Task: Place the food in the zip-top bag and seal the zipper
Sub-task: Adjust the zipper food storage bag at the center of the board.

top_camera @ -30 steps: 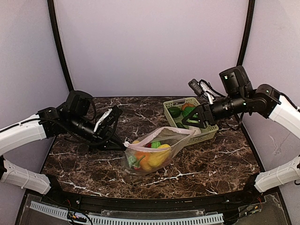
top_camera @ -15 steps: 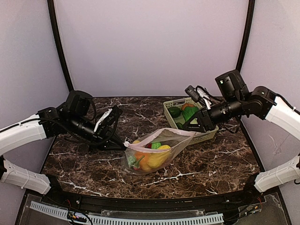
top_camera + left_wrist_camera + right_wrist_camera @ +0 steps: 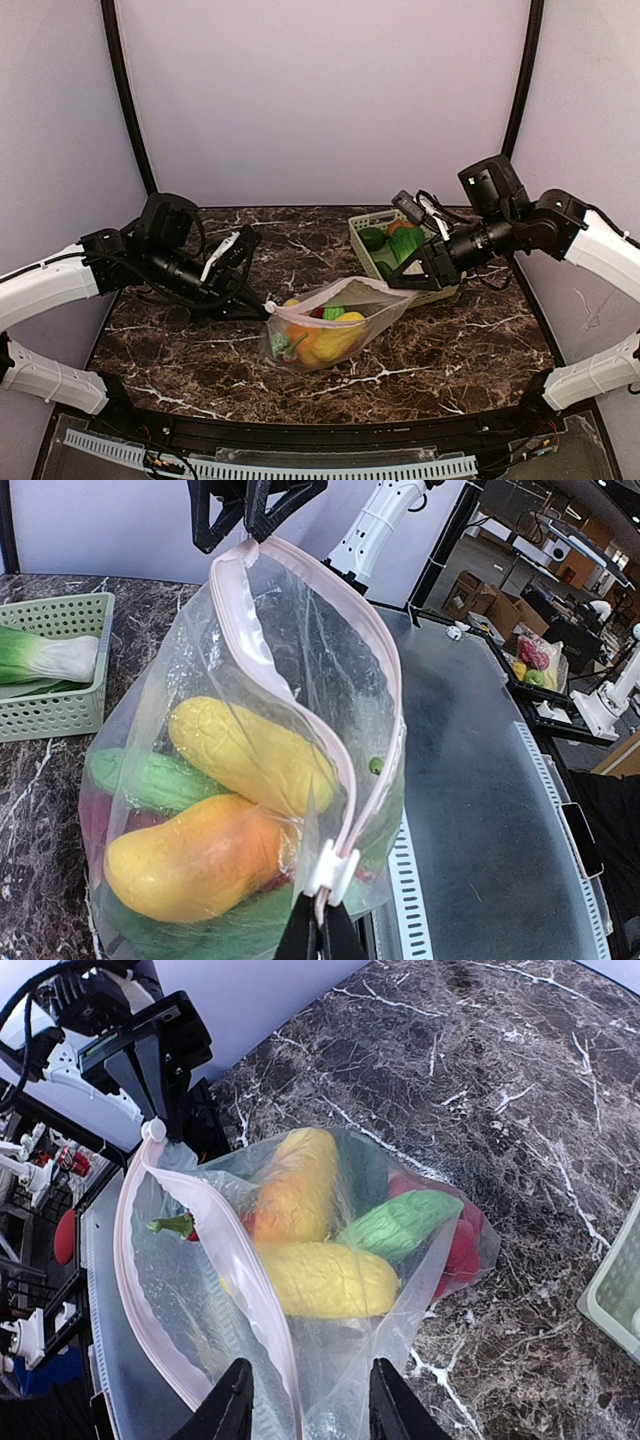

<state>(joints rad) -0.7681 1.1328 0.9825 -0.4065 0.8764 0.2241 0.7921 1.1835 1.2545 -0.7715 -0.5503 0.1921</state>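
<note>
Left claw: the left claw (image 3: 320,935) is closed tight, pinching the white end tab of the zipper (image 3: 392,680) at the bag's 9 o'clock end in the top view.
Right claw: the right claw (image 3: 405,283) is open around the mouth corner of the zip-top bag (image 3: 335,320) at the bag's 2 o'clock end, with that corner raised.
Bag position: mid-surface, between the two claws, belly resting on the surface (image 3: 450,350).
Bag material: clear, floppy, crinkled film; the zipper is a narrow pale pink strip, its two sides gaping apart.
Contents: ribbed yellow corn (image 3: 250,755), smooth yellow-orange piece (image 3: 190,865), bumpy green cucumber (image 3: 150,780).
Surface: dark, white-veined marble pattern.
Basket: pale green lattice basket (image 3: 440,287) at the bag's 1 o'clock, holding white-green bok choy (image 3: 40,660).
</note>
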